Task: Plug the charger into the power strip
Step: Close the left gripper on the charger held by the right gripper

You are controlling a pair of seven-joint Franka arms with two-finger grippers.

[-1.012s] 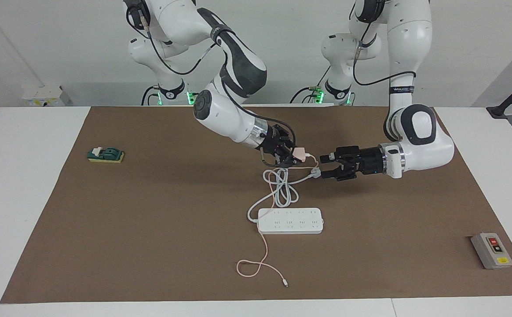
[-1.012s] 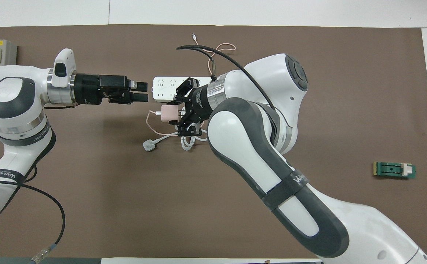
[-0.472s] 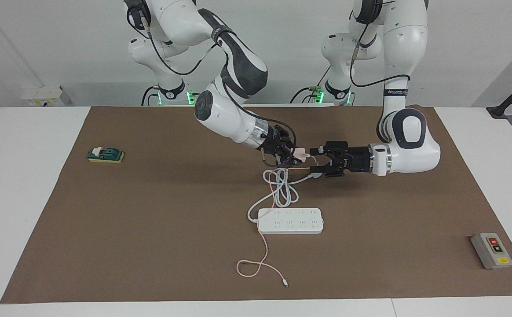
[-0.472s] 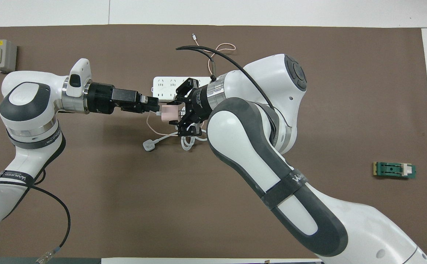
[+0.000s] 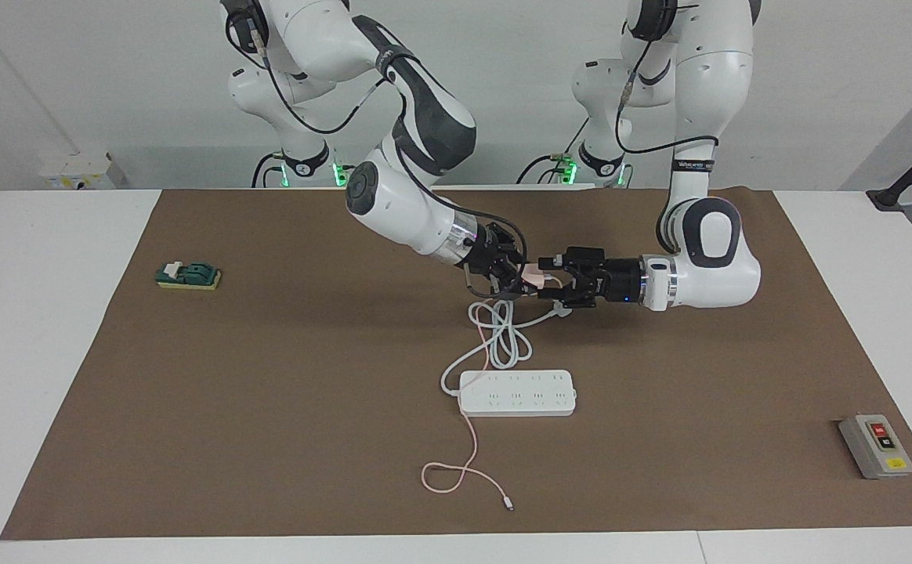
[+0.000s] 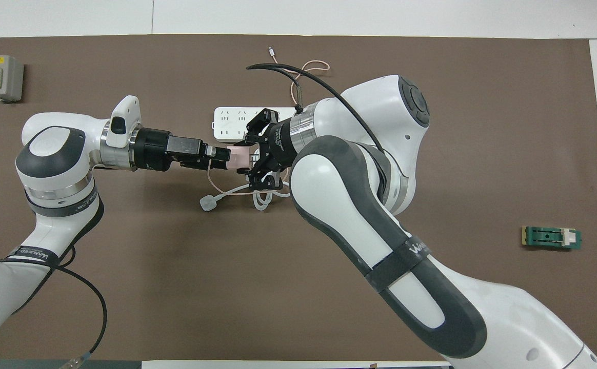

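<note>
We take this for a robotics lab: two white arms (image 5: 425, 211) mounted at a white surface (image 5: 48, 329) covered by a brown mat (image 5: 268, 407), bare pale walls, green status lights at the bases, and a grey switch box (image 5: 876, 446).

pink charger (image 5: 533, 273) aloft (cable trailing) | white power strip (image 5: 517, 392) flat on mat

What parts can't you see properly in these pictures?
- Charger: mostly covered in the facing view by the right gripper and left gripper meeting around it; its prongs are hidden.
- Which gripper actually grips it: fingers small and crowded in the facing view, but it's the right one.
- Power strip: in the overhead view the right arm covers most of it.
- Power strip's coiled cord: overhead, largely under the right arm.
</note>
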